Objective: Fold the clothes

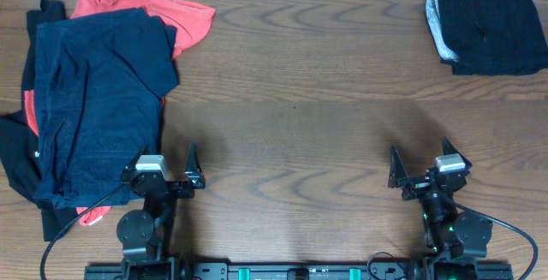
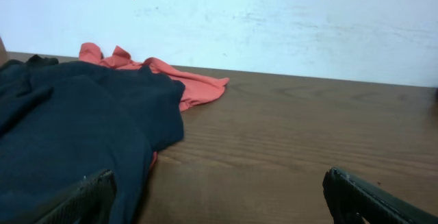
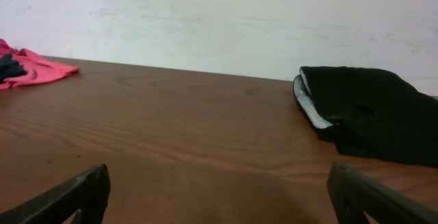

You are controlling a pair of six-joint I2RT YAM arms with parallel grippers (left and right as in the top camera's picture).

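Black fingers stand apart and empty on both arms; the folded piece lies far right.

The left gripper (image 1: 167, 167) and right gripper (image 1: 419, 164) sit at the near edge of the wooden table (image 1: 300, 100), gripping nothing. Beside and below the left gripper's outer finger is the loose heap: a navy garment (image 1: 94, 100) lies over a coral-red garment (image 1: 167, 14) and a black garment (image 1: 17, 164). The folded black garment (image 1: 497, 23), with pale lining (image 1: 441, 30) showing at its left edge, occupies the far right corner, well apart from both grippers.
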